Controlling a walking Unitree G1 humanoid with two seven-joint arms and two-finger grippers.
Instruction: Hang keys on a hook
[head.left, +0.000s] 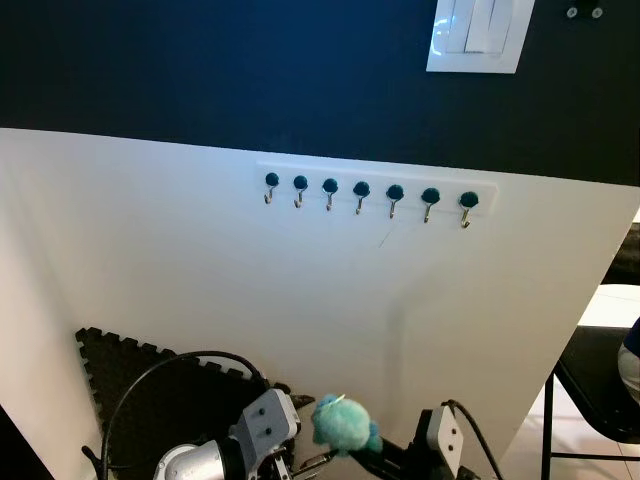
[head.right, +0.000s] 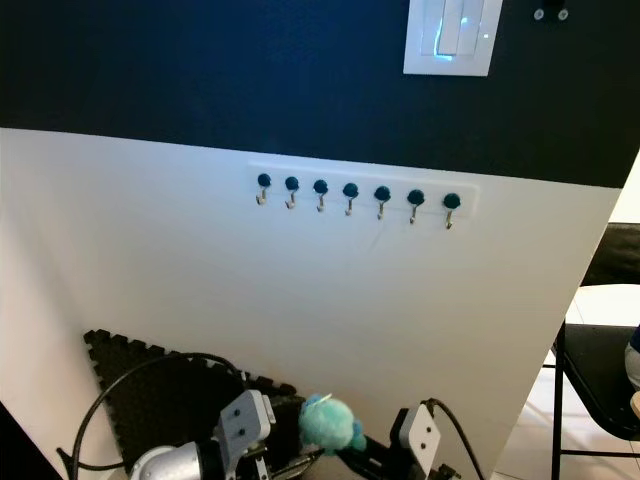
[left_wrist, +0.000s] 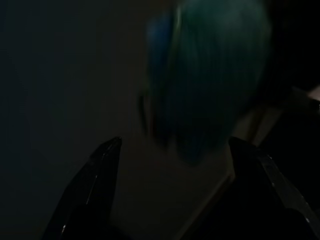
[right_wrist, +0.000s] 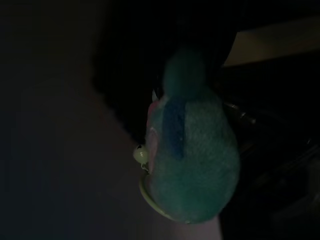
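white wall (head.left: 200, 280), hook rack (head.left: 370, 190); plush keychain (head.left: 343, 425) below.

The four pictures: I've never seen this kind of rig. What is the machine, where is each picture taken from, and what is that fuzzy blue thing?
This is a humanoid robot with two silver arms. The two bright pictures come from a stereo camera on its head, facing a white wall panel with a rack of seven hooks, all bare. A light switch sits above on the dark wall. The two dark pictures come from cameras on its wrists. The fuzzy thing is a teal plush keychain, low between the arms. The left gripper is open, the plush ahead of it. The right wrist view shows the plush close up; its grip is hidden.
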